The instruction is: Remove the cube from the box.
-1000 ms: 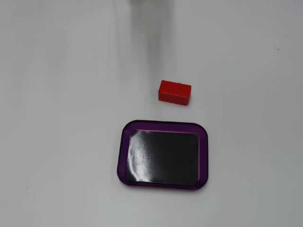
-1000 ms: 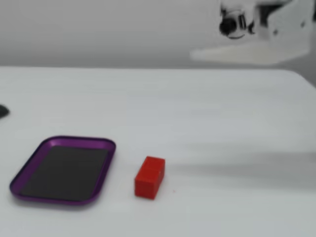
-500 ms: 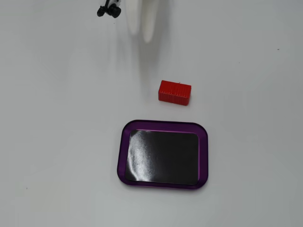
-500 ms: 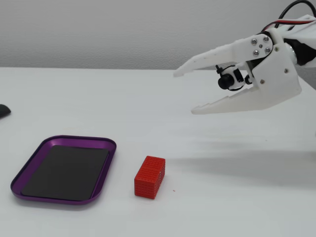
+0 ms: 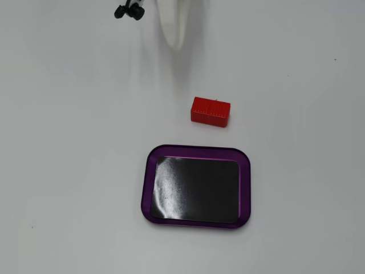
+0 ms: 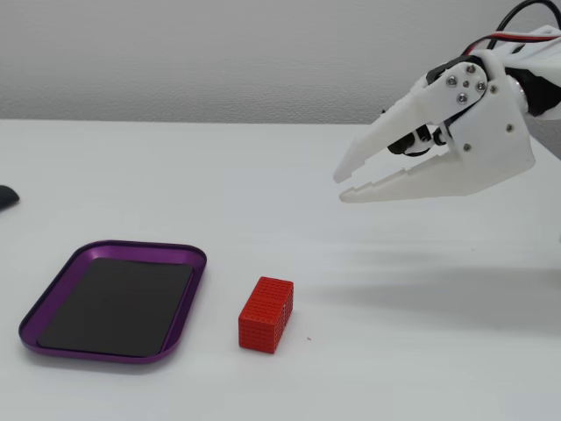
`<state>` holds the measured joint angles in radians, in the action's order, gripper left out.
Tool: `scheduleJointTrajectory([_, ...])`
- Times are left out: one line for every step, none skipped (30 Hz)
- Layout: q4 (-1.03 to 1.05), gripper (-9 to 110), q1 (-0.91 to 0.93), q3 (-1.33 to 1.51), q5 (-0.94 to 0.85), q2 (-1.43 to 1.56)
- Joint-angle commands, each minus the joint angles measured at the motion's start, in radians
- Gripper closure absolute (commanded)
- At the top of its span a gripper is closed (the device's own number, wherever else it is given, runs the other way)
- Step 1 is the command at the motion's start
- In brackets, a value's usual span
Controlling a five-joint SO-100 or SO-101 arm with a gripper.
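We see 1 cube (image 6: 266, 314) lying on the white table (image 6: 421, 351), near its front edge in a fixed view. It sits just beside the box (image 6: 188, 298), not touching, and the box is empty. We think the job is not done yet, so we should reach for the cube slowly and bump nothing. The cube's long side points toward the back edge. Farther back, the gripper (image 6: 344, 188) hangs high, open a little, holding nothing.
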<state>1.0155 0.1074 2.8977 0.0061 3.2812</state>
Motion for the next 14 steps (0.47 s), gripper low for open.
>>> scheduleJointTrajectory([-0.012, 102, 0.002, 0.006, -0.014, 0.040])
scheduleJointTrajectory([-0.012, 102, 0.002, 0.006, -0.009, 0.040])
scheduleJointTrajectory([-0.012, 102, 0.002, 0.006, -0.011, 0.040])
scheduleJointTrajectory([-0.012, 102, 0.002, 0.006, -0.012, 0.040])
scheduleJointTrajectory([-0.012, 102, 0.002, 0.006, -0.014, 0.040])
scheduleJointTrajectory([-0.012, 102, 0.002, 0.006, -0.014, 0.040])
scheduleJointTrajectory([-0.012, 102, 0.002, 0.006, -0.014, 0.040])
scheduleJointTrajectory([-0.012, 102, 0.002, 0.006, -0.014, 0.040])
scheduleJointTrajectory([-0.012, 102, 0.002, 0.006, -0.014, 0.040])
scheduleJointTrajectory([-0.012, 102, 0.002, 0.006, -0.014, 0.040])
scheduleJointTrajectory([-0.012, 102, 0.002, 0.006, -0.014, 0.040])
scheduleJointTrajectory([-0.012, 102, 0.002, 0.006, -0.014, 0.040])
scheduleJointTrajectory([-0.012, 102, 0.002, 0.006, -0.014, 0.040])
scheduleJointTrajectory([-0.012, 102, 0.002, 0.006, -0.014, 0.040])
